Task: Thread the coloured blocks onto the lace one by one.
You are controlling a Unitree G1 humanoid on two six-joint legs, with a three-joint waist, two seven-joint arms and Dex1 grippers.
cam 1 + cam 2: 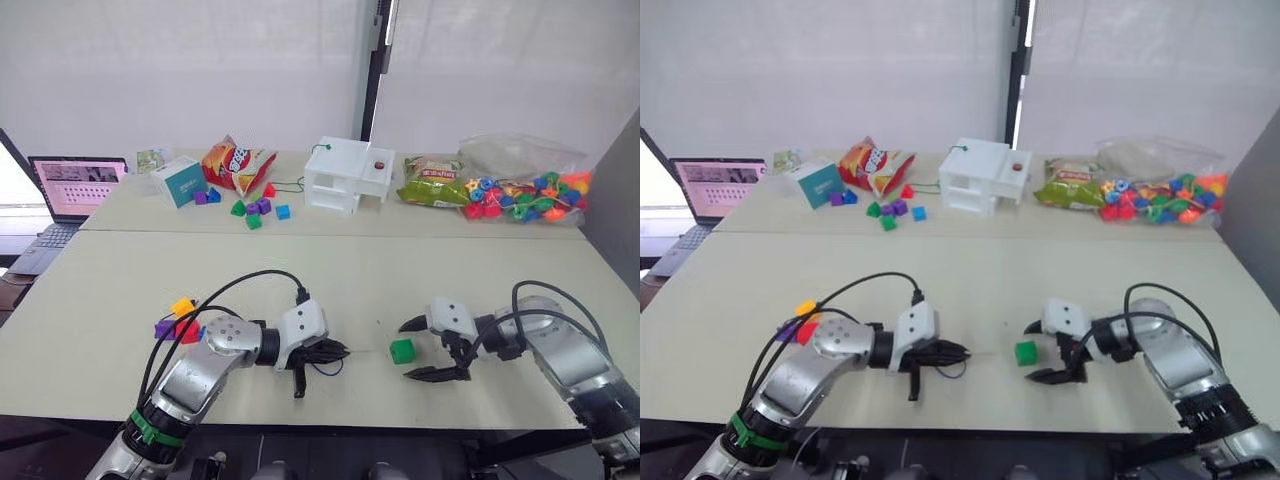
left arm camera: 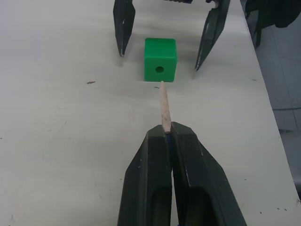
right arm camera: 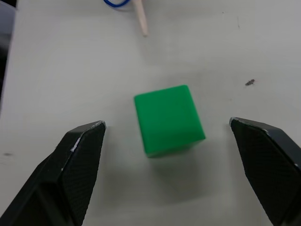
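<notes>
Left hand (image 2: 168, 136) pinches lace (image 2: 163, 106); its cord is visible.

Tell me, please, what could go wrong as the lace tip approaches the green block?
The green block stands free on the table, between the fingers of the open right end effector but untouched, so the lace's pale tip might push it away instead of entering the hole. The left end effector pinches the tip far back, so it may flex and miss.

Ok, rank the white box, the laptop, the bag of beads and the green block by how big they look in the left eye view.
1. bag of beads
2. laptop and white box: look alike, so unranked
3. green block, smallest though nearest the camera
</notes>
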